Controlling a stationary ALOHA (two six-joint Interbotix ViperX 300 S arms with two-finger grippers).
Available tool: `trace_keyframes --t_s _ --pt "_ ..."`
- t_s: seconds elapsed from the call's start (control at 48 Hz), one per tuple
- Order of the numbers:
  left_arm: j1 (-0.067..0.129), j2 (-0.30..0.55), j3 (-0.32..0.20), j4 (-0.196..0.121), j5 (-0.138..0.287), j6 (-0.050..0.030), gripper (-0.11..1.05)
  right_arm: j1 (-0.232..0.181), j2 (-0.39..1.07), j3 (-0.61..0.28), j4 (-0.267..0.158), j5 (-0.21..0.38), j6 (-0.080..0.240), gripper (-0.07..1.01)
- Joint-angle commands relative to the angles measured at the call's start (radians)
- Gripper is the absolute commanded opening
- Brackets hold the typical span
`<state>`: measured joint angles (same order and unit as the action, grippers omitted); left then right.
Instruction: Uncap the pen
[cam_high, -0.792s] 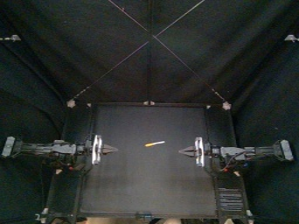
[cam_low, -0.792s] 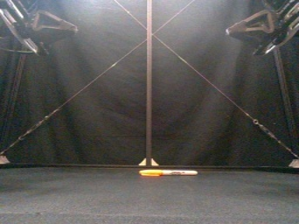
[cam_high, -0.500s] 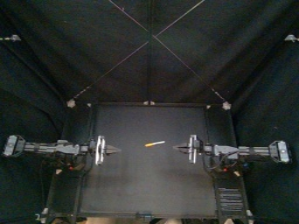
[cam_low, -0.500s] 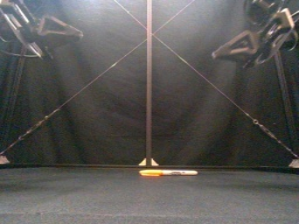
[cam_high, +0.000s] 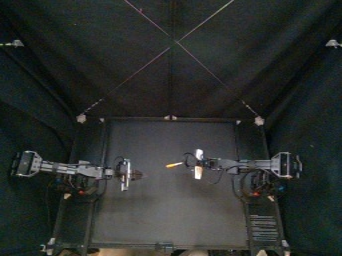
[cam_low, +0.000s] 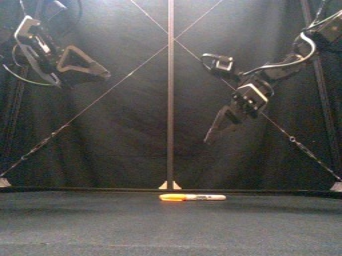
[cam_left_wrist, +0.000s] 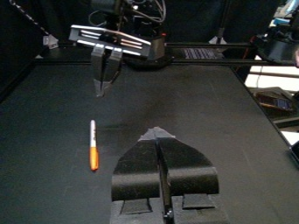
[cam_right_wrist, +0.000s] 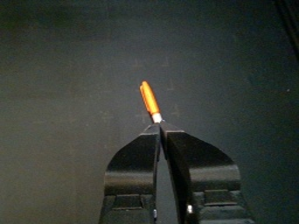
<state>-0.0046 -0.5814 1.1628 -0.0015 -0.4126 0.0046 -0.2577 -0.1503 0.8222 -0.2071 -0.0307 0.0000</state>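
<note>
1. The slim orange-and-white marker pen (cam_high: 171, 163) lies flat near the middle of the black table (cam_high: 147, 215); its long axis runs left to right, with the left end slightly nearer the front edge; the orange end points left and the white end points right.
2. The right gripper (cam_high: 198, 163) is the nearer of the two; in the top view it stands over the pen's right, white end; in the front view it hangs well above the table with its tips slanted down and to the left; the pen therefore lies below the tips and just to their left.
3. In the right wrist view the pen lies straight ahead, in line with the seam between the jaws; the jaws are clenched together and grasp nothing.
4. The left gripper (cam_high: 124, 172) hangs high and apart from the pen, on its left; its jaws are also pressed together on nothing; the pen lies to its right and slightly farther back.
5. Judgement: the coming move calls for the right jaws to part and descend onto the white end; the left gripper has the longer reach to the orange end.
6. Hard to make out: the right gripper covers the white end in the top view, and the jaws cover it in the right wrist view; no cap seam is discernible, so which end carries the cap cannot be told.
</note>
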Motion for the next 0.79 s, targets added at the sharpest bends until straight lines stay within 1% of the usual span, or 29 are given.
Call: trace_keyframes --t_s 0.021,0.062,0.104,0.125,0.208,0.292,0.312,0.354,0.375,0.5,0.583,0.604,0.646,0.792 --pt "-0.011 0.015 -0.029 0.002 -0.009 0.0000 0.08 -0.008 0.049 -0.058 0.000 0.017 0.002 0.66" --pt "-0.011 0.020 -0.029 0.000 -0.009 0.0000 0.10 -0.012 0.077 -0.069 0.000 0.026 0.003 0.72" --pt "-0.011 0.023 -0.029 0.000 -0.009 -0.0031 0.13 -0.017 0.098 -0.075 0.000 0.037 0.003 0.76" --pt "-0.011 0.025 -0.029 0.000 -0.009 -0.0031 0.14 -0.018 0.107 -0.078 0.000 0.041 0.003 0.78" --pt "-0.011 0.028 -0.029 0.000 -0.009 -0.0031 0.21 -0.034 0.140 -0.091 0.000 0.055 0.002 0.82" --pt "-0.011 0.029 -0.029 -0.002 -0.009 -0.0031 0.28 -0.054 0.164 -0.097 0.002 0.064 0.003 0.82" --pt "-0.012 0.029 -0.029 -0.002 -0.009 -0.0046 0.30 -0.058 0.172 -0.098 0.003 0.066 0.002 0.82" --pt "-0.011 0.029 -0.029 -0.002 -0.009 -0.0031 0.33 -0.066 0.184 -0.101 0.011 0.071 0.003 0.82" --pt "-0.011 0.029 -0.029 -0.002 -0.009 -0.0046 0.35 -0.069 0.186 -0.101 0.011 0.072 0.003 0.82" --pt "-0.011 0.031 -0.026 0.000 -0.009 -0.0046 0.46 -0.089 0.209 -0.101 0.043 0.078 0.003 0.82" --pt "-0.011 0.029 -0.025 -0.002 -0.009 -0.0046 0.52 -0.095 0.222 -0.103 0.054 0.080 0.002 0.82" --pt "-0.011 0.029 -0.025 -0.002 -0.009 -0.0061 0.54 -0.095 0.225 -0.104 0.054 0.081 0.003 0.82" --pt "-0.011 0.029 -0.025 -0.002 -0.009 -0.0061 0.56 -0.095 0.230 -0.106 0.054 0.086 0.002 0.82" --pt "-0.011 0.029 -0.026 -0.002 -0.009 -0.0061 0.62 -0.089 0.255 -0.107 0.049 0.129 -0.002 0.81"
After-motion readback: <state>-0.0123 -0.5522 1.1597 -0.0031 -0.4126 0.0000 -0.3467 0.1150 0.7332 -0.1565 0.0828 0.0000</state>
